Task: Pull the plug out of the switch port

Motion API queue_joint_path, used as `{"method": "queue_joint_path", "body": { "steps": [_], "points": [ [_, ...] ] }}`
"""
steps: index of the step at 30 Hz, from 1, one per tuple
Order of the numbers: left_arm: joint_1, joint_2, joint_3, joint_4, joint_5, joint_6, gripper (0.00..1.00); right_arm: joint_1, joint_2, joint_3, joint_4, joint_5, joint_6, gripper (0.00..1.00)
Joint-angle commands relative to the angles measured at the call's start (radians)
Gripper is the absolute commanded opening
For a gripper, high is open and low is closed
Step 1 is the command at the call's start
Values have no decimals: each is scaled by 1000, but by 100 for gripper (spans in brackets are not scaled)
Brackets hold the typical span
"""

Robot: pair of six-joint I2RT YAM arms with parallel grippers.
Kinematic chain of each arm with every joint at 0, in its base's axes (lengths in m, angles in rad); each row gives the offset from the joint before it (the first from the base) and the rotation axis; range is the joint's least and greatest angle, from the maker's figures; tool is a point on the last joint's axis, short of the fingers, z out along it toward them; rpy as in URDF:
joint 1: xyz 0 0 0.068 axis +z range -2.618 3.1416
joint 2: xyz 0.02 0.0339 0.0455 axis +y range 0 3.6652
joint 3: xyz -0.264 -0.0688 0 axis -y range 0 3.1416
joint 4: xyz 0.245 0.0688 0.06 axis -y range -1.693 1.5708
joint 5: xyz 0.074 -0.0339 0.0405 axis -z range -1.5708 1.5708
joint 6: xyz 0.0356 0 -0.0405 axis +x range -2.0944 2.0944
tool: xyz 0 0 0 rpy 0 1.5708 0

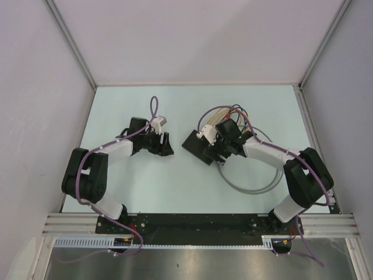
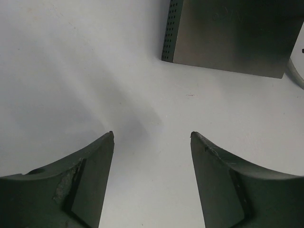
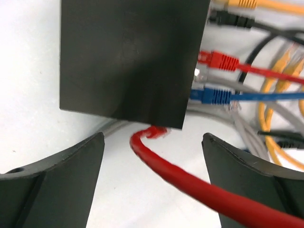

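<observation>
The switch (image 1: 197, 143) is a flat matte-black box lying mid-table. In the right wrist view it (image 3: 133, 57) fills the top, with plugs in sockets along its right edge: a red plug (image 3: 221, 59), a blue plug (image 3: 211, 95) and a black plug (image 3: 228, 19). My right gripper (image 3: 152, 135) is open just short of the switch's near edge. A loose red cable (image 3: 180, 175) runs between its fingers without being gripped. It also shows in the top view (image 1: 211, 153). My left gripper (image 1: 168, 147) is open and empty to the left of the switch (image 2: 232, 33), apart from it.
A bundle of coloured cables (image 1: 227, 114) arcs behind the switch, and a grey cable loop (image 1: 250, 186) lies on the table to the right. Yellow cables (image 3: 275, 109) lie at the right in the right wrist view. White walls enclose the table.
</observation>
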State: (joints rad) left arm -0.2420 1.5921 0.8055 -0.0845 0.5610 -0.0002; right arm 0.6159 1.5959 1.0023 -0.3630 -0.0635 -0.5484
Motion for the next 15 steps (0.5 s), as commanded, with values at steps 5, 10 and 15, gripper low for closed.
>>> {"method": "queue_joint_path", "body": {
  "steps": [5,10,15],
  "points": [
    [-5,-103,-11,-6,19,32,73,-134,-137,5,-290,-169,-160,89],
    [-3,-127,15,-11,77,32,75,-281,-185,44,-362,-379,-180,90],
    [-3,-89,87,-18,122,6,75,-252,-145,104,-361,-472,-113,82]
  ]
}}
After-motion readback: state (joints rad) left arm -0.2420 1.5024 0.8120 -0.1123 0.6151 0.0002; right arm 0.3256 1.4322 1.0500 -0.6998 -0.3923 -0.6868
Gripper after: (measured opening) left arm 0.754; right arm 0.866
